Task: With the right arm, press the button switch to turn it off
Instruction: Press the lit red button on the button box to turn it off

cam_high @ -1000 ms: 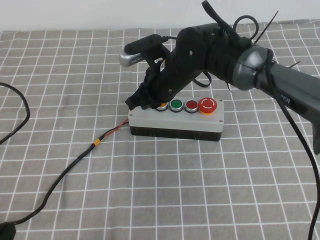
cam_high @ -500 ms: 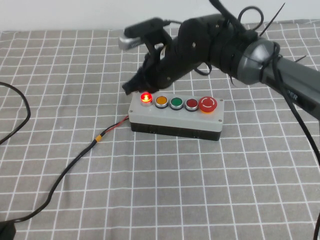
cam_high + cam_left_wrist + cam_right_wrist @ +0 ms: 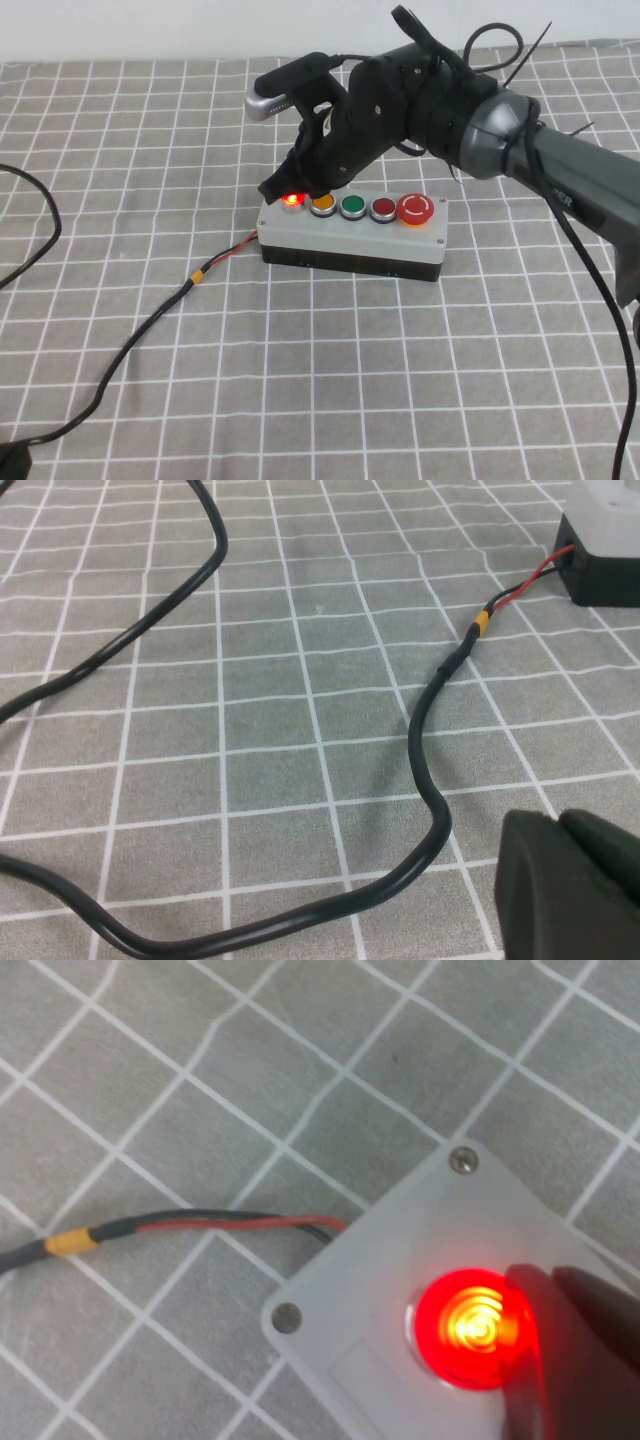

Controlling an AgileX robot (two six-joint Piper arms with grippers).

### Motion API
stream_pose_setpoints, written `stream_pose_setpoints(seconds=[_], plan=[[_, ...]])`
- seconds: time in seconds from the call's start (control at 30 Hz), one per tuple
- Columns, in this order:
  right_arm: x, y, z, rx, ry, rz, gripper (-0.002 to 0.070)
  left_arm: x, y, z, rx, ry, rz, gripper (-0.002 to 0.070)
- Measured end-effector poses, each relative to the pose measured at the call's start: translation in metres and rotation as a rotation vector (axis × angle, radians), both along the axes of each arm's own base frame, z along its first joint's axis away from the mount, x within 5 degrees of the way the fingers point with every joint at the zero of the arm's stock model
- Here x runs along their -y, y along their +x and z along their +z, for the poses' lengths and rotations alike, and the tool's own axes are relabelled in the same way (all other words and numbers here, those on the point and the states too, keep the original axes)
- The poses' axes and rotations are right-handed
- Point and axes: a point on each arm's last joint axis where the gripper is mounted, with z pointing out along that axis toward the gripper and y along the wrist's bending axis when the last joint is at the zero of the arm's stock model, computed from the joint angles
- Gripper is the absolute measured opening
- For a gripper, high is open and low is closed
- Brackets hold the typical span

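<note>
The grey button box [image 3: 350, 238] lies mid-table with a row of buttons on top. Its leftmost button [image 3: 292, 200] glows red; orange, green, red and a large red mushroom button [image 3: 417, 209] follow to the right. My right gripper [image 3: 283, 187] hangs shut at the box's left end, its tip right at the glowing button. In the right wrist view the lit button [image 3: 470, 1328] shines beside the dark fingertips of the right gripper [image 3: 550, 1278], which overlap its edge. My left gripper [image 3: 560, 825] is shut, low over the cloth, away from the box [image 3: 610, 540].
A black cable [image 3: 130, 350] with red wires runs from the box's left side toward the front left corner of the table; it also crosses the left wrist view [image 3: 430, 740]. A grey checked cloth [image 3: 400, 380] covers the table.
One second ago the right gripper was down over the box's left end, hiding the button. It then lifted away, showing the red light on, and has now come down to the button again.
</note>
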Motion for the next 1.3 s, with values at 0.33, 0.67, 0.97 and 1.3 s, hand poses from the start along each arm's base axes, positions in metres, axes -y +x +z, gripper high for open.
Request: stream_pose_setpoints(seconds=[0.33,0.67,0.97,1.3], plan=[[0.0,0.002,-0.004,-0.014,-0.009,-0.005,-0.0016,0.0,0.0,0.0,0.0,0.0,0.0,-0.0003],[0.009,-0.01,0.043,0.055,0.049,-0.008,-0.0017,0.0,0.0,0.0,0.0,0.0,0.0,-0.0003],[0.042,-0.054,0.155,0.228,0.18,-0.006,-0.0016,0.0,0.0,0.0,0.0,0.0,0.0,-0.0003],[0.087,-0.11,0.217,0.285,0.175,-0.007,-0.0016,0.0,0.0,0.0,0.0,0.0,0.0,-0.0003]])
